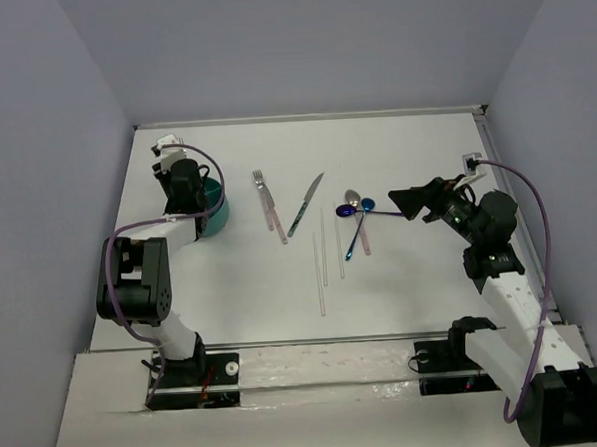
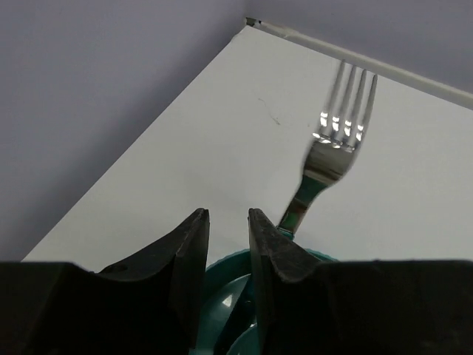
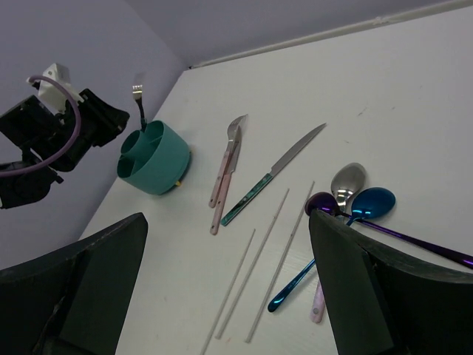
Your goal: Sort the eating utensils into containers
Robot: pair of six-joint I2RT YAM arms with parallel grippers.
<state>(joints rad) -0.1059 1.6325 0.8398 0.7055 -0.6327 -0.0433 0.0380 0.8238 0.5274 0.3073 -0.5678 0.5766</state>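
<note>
The round teal caddy (image 1: pixel 214 204) stands at the back left; my left gripper (image 1: pixel 181 180) hovers right over it. In the left wrist view the fingers (image 2: pixel 191 244) stand slightly apart with nothing between them, above the caddy rim (image 2: pixel 229 268). A silver fork (image 2: pixel 336 144) stands upright in the caddy, beside the right finger. On the table lie two pink-handled pieces (image 3: pixel 226 159), a teal-handled knife (image 3: pixel 273 174), three pale chopsticks (image 3: pixel 262 259), and silver (image 3: pixel 347 180), blue (image 3: pixel 372 201) and purple (image 3: pixel 323 202) spoons. My right gripper (image 3: pixel 228 218) is wide open above them.
The table's back edge and wall (image 1: pixel 303 116) run close behind the caddy. The left wall (image 2: pixel 89 96) is near the left arm. The utensils lie in a loose row across the table's middle (image 1: pixel 325 252).
</note>
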